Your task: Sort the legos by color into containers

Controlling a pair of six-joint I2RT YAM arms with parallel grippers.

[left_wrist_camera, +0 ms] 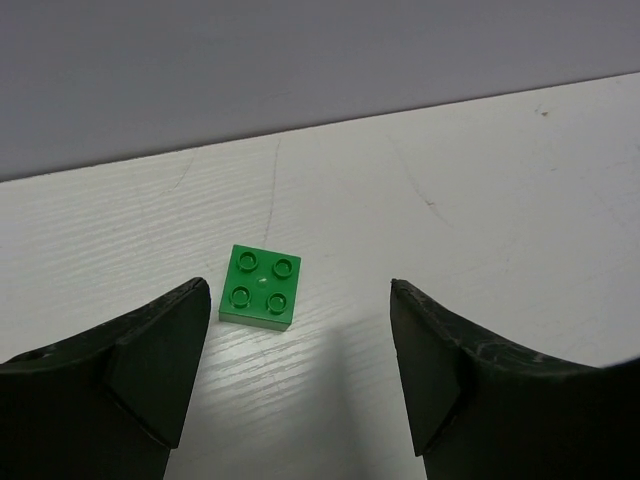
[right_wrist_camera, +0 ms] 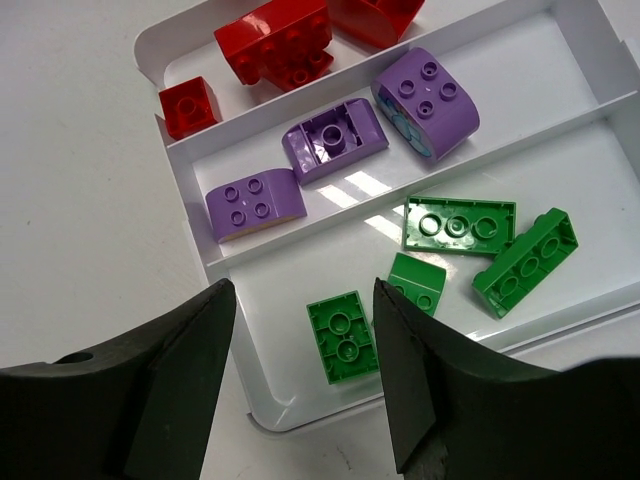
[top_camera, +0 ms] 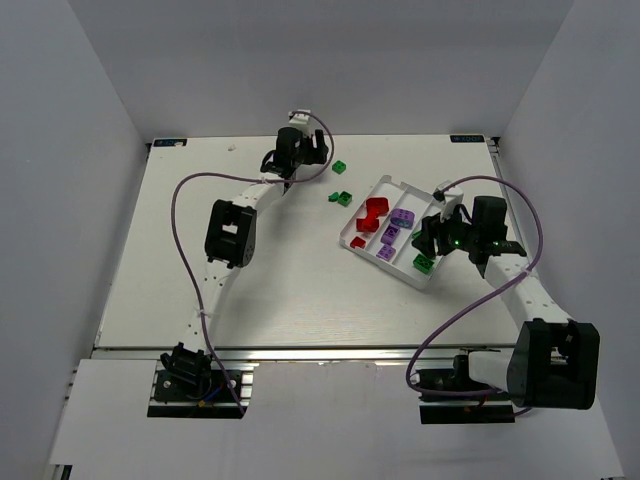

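A green four-stud lego (left_wrist_camera: 260, 287) lies flat on the table just ahead of my open, empty left gripper (left_wrist_camera: 300, 300), nearer its left finger; it also shows in the top view (top_camera: 340, 166). My right gripper (right_wrist_camera: 305, 300) is open and empty over the near end of the white tray (right_wrist_camera: 300, 410). Its near compartment holds several green legos, three upside down (right_wrist_camera: 343, 336). The middle one holds three purple legos (right_wrist_camera: 334, 139). The far one holds red legos (right_wrist_camera: 275, 42).
Two more small loose legos (top_camera: 340, 198) lie together on the table left of the tray (top_camera: 385, 184). The back wall stands close behind the left gripper (top_camera: 322, 152). The right gripper (top_camera: 432, 240) hangs over the tray's right end.
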